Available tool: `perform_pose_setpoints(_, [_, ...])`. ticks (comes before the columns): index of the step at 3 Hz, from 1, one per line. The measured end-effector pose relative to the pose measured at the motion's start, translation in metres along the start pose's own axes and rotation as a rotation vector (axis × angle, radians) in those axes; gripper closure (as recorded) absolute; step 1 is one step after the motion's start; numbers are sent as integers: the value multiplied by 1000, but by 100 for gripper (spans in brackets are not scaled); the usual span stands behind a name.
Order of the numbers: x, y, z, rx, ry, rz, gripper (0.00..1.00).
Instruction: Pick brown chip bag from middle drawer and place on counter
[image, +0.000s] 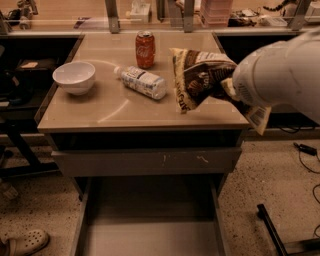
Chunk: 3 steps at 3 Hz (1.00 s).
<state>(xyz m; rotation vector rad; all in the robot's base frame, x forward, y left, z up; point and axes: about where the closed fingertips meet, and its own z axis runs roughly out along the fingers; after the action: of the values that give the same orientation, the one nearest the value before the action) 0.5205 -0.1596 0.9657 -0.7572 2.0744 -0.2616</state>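
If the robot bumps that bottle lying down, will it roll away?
Probably, yes: the plastic bottle lies on its round side on the smooth counter, so a nudge could roll it. It looks clear, perhaps empty and light. The gripper, over the counter's edge nearby, holds the brown chip bag.

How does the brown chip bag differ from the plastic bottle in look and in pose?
The brown chip bag is dark and crinkled; the plastic bottle is clear with a white label. The gripper holds the bag near its middle over the right side of the counter; the bottle lies free on its side on the counter. The bag looks longer than the bottle.
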Motion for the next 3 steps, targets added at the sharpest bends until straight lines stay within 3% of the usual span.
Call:
perform_pose_setpoints(2, [-26, -31, 68, -6, 1, 62, 100])
perform_pose_setpoints(3, [-25, -37, 95, -7, 8, 73, 100])
